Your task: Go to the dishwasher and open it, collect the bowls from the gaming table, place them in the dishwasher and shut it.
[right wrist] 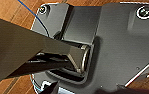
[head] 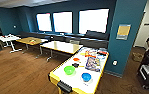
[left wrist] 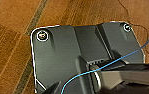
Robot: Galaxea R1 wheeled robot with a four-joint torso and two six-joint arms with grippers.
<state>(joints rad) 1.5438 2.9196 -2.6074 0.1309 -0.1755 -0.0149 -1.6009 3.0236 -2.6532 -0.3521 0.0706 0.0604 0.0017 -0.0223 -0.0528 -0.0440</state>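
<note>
I see the gaming table (head: 65, 75) running lengthwise away from me, green bowl (head: 69, 70) and blue bowl (head: 86, 76) on its tabletop; printing on the packets (head: 93, 62) is unreadable, and I cannot tell the fingers' state.

- The gaming table (head: 65, 72) has bare white top around the green bowl (head: 69, 70) and blue bowl (head: 86, 76), which sit apart.
- Boxes (head: 93, 62) crowd its far end.
- Open floor (head: 17, 72) lies left of it; a teal pillar (head: 122, 37) stands right.

Soft blurry views, blown-out windows (head: 72, 21) (the main light), glare on wooden floor (head: 17, 72), curved edges.
</note>
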